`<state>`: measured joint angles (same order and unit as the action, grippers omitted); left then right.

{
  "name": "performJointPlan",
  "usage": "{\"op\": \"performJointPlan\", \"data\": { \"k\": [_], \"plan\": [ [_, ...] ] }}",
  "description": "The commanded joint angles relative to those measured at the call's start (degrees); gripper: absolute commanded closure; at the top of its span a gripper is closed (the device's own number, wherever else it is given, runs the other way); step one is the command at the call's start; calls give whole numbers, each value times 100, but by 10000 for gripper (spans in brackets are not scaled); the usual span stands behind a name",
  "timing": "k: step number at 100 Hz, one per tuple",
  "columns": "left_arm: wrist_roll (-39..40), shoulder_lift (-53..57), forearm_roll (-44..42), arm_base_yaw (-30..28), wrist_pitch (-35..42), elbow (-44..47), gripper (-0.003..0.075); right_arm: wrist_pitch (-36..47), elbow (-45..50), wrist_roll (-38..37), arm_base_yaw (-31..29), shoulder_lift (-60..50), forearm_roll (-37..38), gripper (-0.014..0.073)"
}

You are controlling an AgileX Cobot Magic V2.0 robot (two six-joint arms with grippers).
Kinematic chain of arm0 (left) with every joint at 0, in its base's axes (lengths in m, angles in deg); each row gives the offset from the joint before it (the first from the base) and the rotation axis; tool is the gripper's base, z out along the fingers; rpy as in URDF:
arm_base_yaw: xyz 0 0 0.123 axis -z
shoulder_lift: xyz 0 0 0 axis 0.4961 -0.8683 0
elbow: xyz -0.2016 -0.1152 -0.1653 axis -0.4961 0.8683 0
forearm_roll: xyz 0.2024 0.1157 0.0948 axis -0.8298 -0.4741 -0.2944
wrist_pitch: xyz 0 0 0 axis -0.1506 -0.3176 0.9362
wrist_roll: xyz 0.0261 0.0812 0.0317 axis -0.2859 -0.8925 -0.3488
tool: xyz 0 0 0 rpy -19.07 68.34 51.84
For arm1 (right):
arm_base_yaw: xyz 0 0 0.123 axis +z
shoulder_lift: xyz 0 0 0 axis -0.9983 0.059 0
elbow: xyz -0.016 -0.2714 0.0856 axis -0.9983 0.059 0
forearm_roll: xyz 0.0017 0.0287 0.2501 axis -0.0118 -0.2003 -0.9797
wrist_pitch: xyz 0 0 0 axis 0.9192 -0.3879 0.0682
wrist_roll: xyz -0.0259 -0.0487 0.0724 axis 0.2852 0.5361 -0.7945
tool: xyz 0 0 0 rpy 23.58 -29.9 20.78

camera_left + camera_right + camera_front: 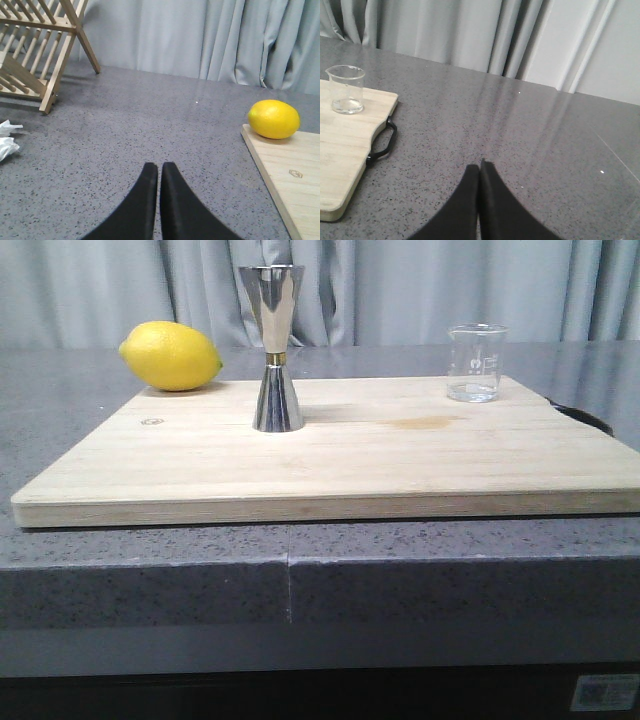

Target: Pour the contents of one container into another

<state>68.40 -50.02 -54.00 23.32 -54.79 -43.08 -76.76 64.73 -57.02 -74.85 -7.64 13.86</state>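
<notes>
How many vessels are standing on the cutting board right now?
2. The steel jigger stands upright left of the board's middle; the glass beaker stands near the far right corner of the wooden cutting board. Nothing seems hidden.

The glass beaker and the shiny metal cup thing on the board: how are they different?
The beaker is clear glass with faint white marks; the jigger is mirror-bright steel with a thin gold band at its waist. The beaker is short and straight-sided; the jigger is taller and hourglass-shaped. The beaker stands near the board's far right corner; the jigger stands left of centre, nearer the lemon. Both stand upright on the wooden board, untouched by either gripper.
</notes>
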Motion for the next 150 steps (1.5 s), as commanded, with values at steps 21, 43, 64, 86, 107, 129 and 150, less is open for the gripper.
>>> {"op": "performJointPlan", "data": {
  "k": [21,43,64,86,107,129,150],
  "plan": [
    [-18,-45,342,2,397,-156,739,466,-139,-33,-24,53,117,666],
    [-18,-45,342,2,397,-156,739,466,-139,-33,-24,53,117,666],
    [-18,-45,342,2,397,-156,739,466,-139,-33,-24,53,117,666],
    [-18,-45,342,2,397,-156,739,466,-139,-33,-24,53,117,666],
    [-18,-45,342,2,397,-156,739,466,-139,-33,-24,53,117,666],
    [10,-15,-214,110,527,-63,739,466,-139,-33,-24,53,117,666],
    [2075,243,-2210,162,984,455,739,466,-139,-33,-24,53,117,666]
  ]
}}
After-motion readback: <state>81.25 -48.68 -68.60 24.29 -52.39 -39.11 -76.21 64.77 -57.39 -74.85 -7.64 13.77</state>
